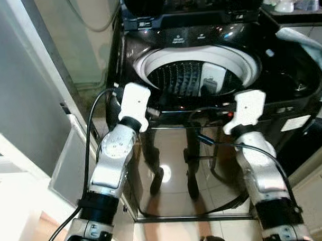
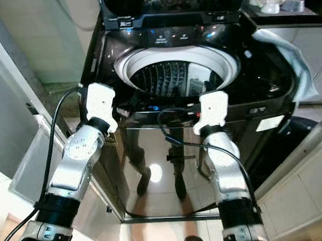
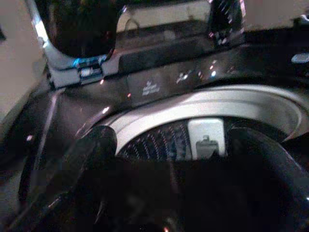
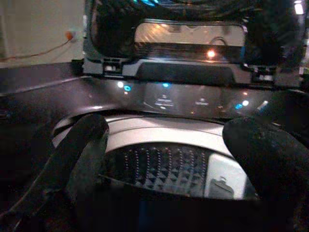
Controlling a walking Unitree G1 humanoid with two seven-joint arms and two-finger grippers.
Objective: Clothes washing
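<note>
A home laundry corner. A black top-loading washing machine (image 1: 201,71) stands with its lid (image 2: 170,6) raised and its perforated drum (image 2: 173,78) open, on a pale tiled floor (image 1: 180,225). A light cloth (image 2: 288,55) hangs over its side, beside white cabinets (image 2: 306,195).

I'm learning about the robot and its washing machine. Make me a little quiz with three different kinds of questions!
1. True or false: the lid of the glossy black top-loading washing machine stands open.
2. The perforated drum looks: A) packed with clothes B) without clothes C) full of water
3. Fill in: the left gripper and right gripper have their fingers spread ____.

Key: 1 true; 2 B; 3 open. A pale blue cloth lies on the machine's right edge.
</note>
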